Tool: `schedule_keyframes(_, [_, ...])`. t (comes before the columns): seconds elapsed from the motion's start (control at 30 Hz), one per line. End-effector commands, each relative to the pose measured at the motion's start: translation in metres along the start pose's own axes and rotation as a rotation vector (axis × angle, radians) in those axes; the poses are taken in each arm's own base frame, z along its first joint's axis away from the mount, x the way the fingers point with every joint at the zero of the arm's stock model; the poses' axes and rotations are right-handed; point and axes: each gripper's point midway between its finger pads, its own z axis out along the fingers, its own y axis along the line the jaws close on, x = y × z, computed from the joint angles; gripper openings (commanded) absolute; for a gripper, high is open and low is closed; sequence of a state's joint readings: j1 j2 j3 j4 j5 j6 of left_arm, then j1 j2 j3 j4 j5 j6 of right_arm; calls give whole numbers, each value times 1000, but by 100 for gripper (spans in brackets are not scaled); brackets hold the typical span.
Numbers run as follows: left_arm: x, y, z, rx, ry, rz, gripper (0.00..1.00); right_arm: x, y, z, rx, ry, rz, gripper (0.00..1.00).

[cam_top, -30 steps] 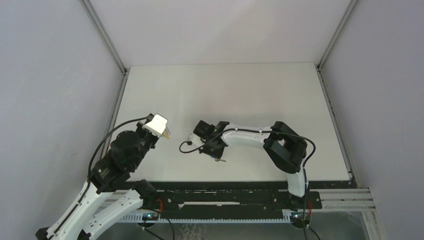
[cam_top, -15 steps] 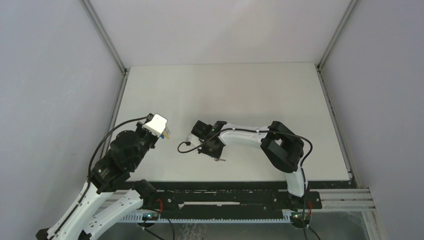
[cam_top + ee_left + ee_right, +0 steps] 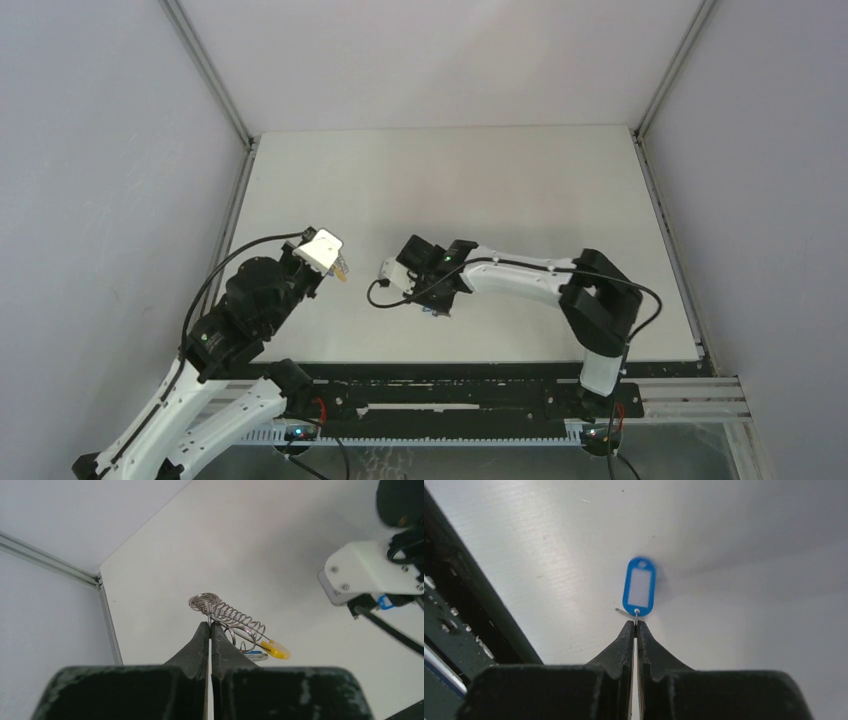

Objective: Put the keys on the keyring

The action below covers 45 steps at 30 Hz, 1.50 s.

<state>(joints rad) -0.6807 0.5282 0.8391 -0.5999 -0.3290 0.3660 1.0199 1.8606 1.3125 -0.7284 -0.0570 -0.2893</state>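
In the left wrist view my left gripper [image 3: 210, 624] is shut on the keyring [image 3: 235, 617], a silvery coiled loop with a yellow section [image 3: 275, 650]. It is held above the white table [image 3: 500, 190]. A blue key [image 3: 256, 654] hangs from it beside the right finger. In the right wrist view my right gripper [image 3: 635, 623] is shut on the small metal ring of another blue key [image 3: 640, 586], low over the table. Seen from above, the left gripper [image 3: 340, 268] and the right gripper [image 3: 435, 308] are a short way apart, near the table's front.
The right arm's white camera housing [image 3: 365, 572] and its black cable [image 3: 390, 630] show at the right of the left wrist view. The dark front rail [image 3: 454, 615] runs close to the key's left. A metal frame post [image 3: 235, 210] lines the table's left edge.
My right gripper's jaws have closed fully on the blue key. The right arm's elbow has swung out to the right. The left gripper has drifted slightly right with the keyring.
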Motion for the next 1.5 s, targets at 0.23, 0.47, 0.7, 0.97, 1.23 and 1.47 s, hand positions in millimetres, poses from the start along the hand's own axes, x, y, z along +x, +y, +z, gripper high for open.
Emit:
schedule_keyframes(0.23, [-56,-31,3,224,-171,-35,0,-53,-23,-118,128,-500,-61,0])
schedule_keyframes(0.47, [-79,-58,1,399,-217,-26,0,-60,-11,-191,128,-849,-170,0])
schedule_keyframes(0.7, [-103,-78,0,506,-238,62,0,-59,-2,-223,159,-994,-324,0])
schedule_keyframes(0.97, [-95,-112,11,588,-174,231,0,-53,16,-225,76,-991,-440,0])
schedule_keyframes(1.23, [-66,-142,19,648,-138,332,0,-55,18,-221,130,-958,-459,0])
schedule_keyframes(1.47, [-59,-149,21,649,-170,331,0,-64,15,-209,180,-922,-472,0])
